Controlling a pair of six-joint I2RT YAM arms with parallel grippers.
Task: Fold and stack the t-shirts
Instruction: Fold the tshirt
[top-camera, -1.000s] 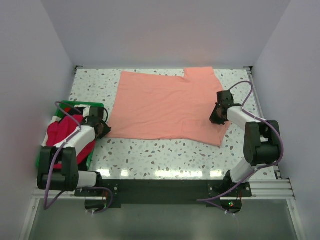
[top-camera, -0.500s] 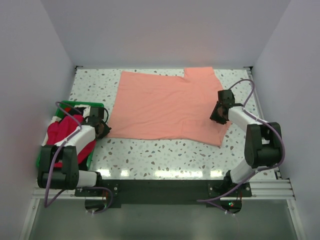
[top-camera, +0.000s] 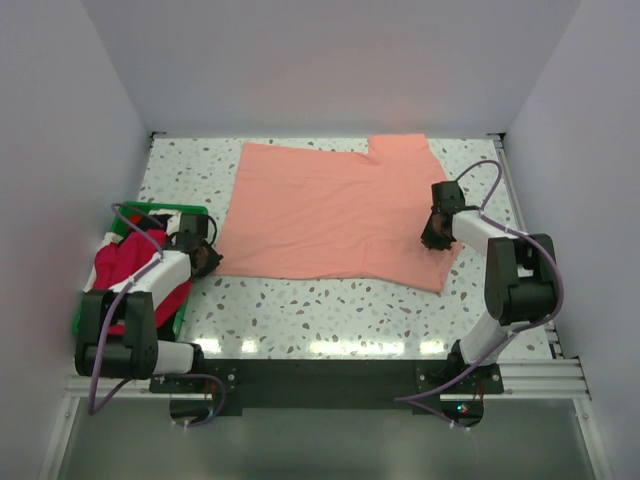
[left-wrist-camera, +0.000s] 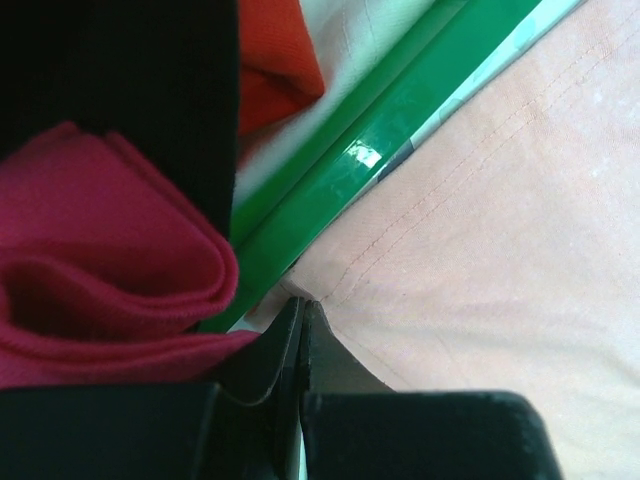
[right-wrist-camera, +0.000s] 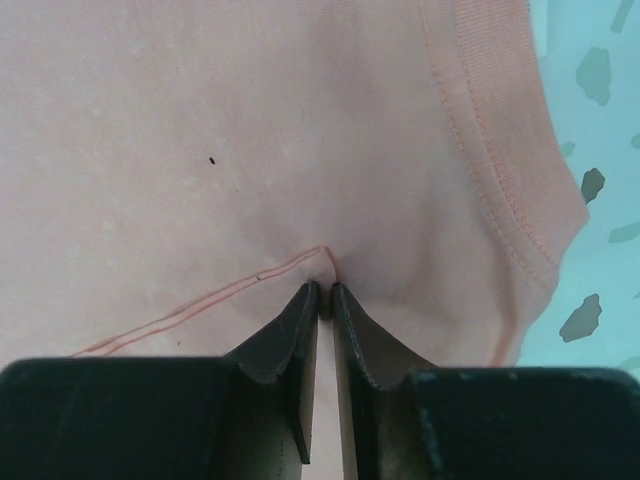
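Note:
A salmon-pink t-shirt (top-camera: 330, 210) lies spread flat on the speckled table (top-camera: 300, 305). My left gripper (top-camera: 205, 260) sits at its front left corner beside the bin and is shut on the shirt's hem corner (left-wrist-camera: 300, 290). My right gripper (top-camera: 432, 238) rests on the shirt's right side and is slightly open, closing on the cloth at a seam (right-wrist-camera: 325, 262). The crimson red shirt (top-camera: 125, 265) lies bunched in the bin, with black and white cloth beside it; it also shows in the left wrist view (left-wrist-camera: 100, 260).
The green plastic bin (top-camera: 82, 310) stands at the left front, its rim (left-wrist-camera: 400, 130) right beside my left gripper. Walls close in the table on three sides. The arm bases and a black rail (top-camera: 320, 375) run along the near edge.
The right arm's elbow has shifted a little; its gripper stays at the same spot on the shirt. The left arm has not moved.

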